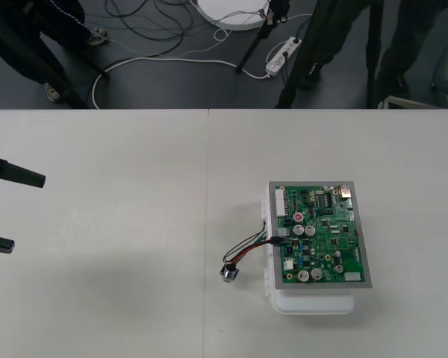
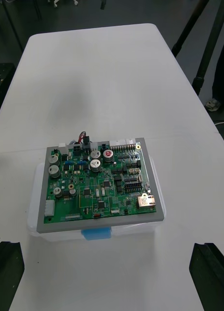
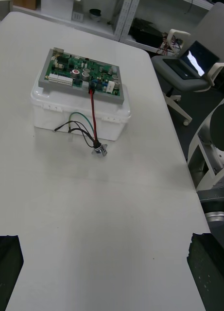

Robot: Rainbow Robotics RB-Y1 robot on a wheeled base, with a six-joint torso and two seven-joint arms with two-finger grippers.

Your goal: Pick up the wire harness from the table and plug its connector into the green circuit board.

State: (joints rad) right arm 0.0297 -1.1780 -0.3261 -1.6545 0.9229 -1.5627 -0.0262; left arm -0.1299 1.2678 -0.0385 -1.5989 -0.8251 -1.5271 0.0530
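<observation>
The green circuit board [image 1: 319, 233] lies on its white base [image 1: 313, 304] at the table's right middle. The harness's black plug [image 1: 282, 233] sits in a connector at the board's left edge. Its red, black and green wires [image 1: 252, 245] hang down to the table, ending at the round metal socket [image 1: 229, 274]. In the left wrist view the red wire [image 3: 92, 112] runs from the plug [image 3: 91, 89] down past the base [image 3: 53, 111] to the socket [image 3: 99, 149]. My left gripper [image 1: 7, 210] waits open at the far left. My right gripper [image 2: 109, 277] is open, short of the board [image 2: 99, 187].
A seam [image 1: 207, 224] runs down the table's middle. Beyond the far edge, cables and a power strip [image 1: 281, 54] lie on the dark floor among stand legs. A blue tab [image 2: 97, 233] sticks out of the base toward my right gripper.
</observation>
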